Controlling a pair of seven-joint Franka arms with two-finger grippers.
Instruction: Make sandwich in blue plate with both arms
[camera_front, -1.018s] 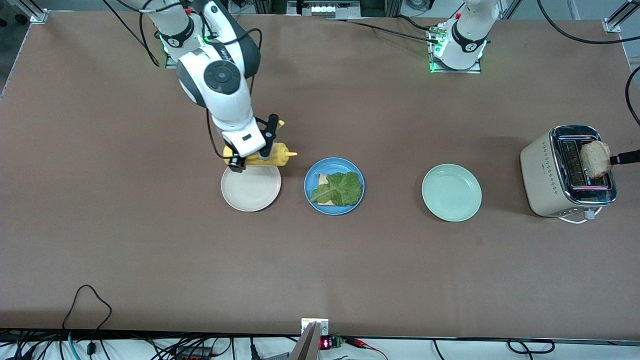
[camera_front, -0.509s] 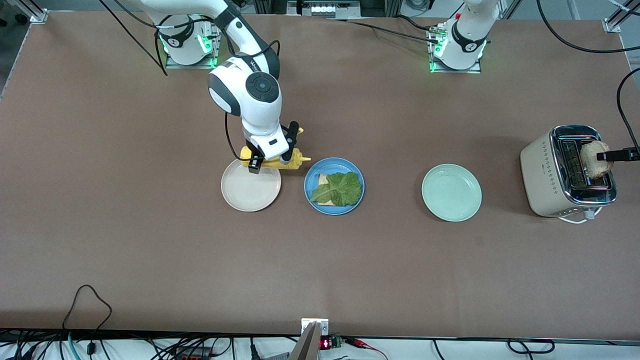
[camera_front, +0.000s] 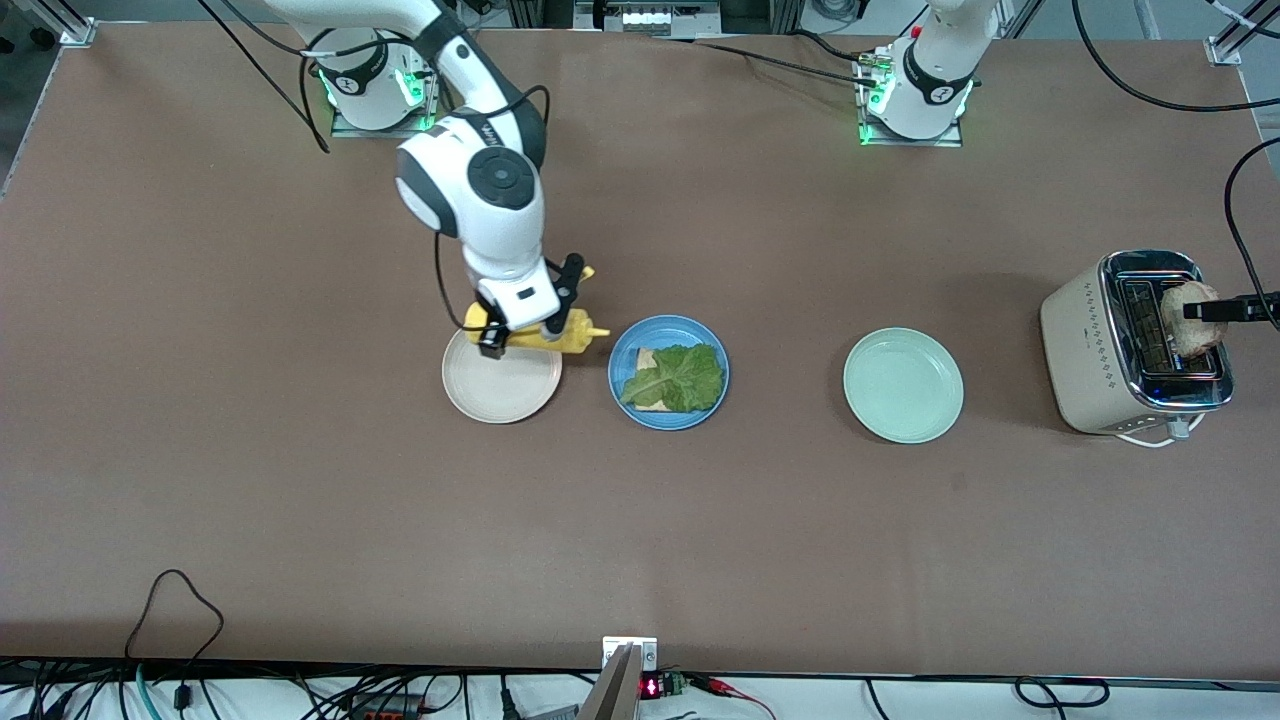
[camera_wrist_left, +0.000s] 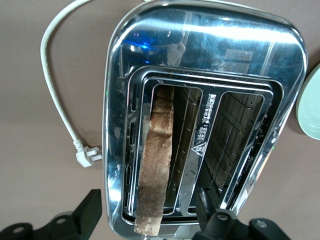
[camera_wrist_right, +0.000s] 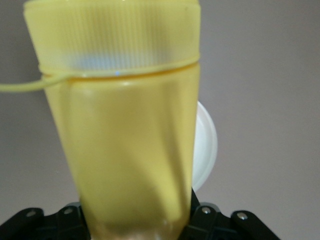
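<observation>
The blue plate (camera_front: 622, 347) holds one bread slice (camera_front: 648, 357) with a green lettuce leaf (camera_front: 682, 378) on top. A second, browned bread slice (camera_front: 1190, 318) stands up out of the toaster (camera_front: 1095, 350); it also shows in the left wrist view (camera_wrist_left: 156, 165). My left gripper (camera_front: 1208, 310) is open, its fingers (camera_wrist_left: 91, 210) standing on either side of that slice without touching it. My right gripper (camera_front: 520, 325) is shut on a yellow squeeze bottle (camera_front: 568, 336), held on its side over the cream plate's edge, nozzle toward the blue plate. The bottle fills the right wrist view (camera_wrist_right: 125, 140).
A cream-white plate (camera_front: 500, 390) lies beside the blue plate toward the right arm's end, and shows in the right wrist view (camera_wrist_right: 206, 150). A mint-green plate (camera_front: 903, 385) lies between the blue plate and the toaster. The toaster's white cord (camera_wrist_left: 55, 95) lies on the table.
My right arm swung the yellow bottle toward the blue plate, then drew back slightly. My left gripper moved in over the bread slice in the toaster. The bread has not moved.
</observation>
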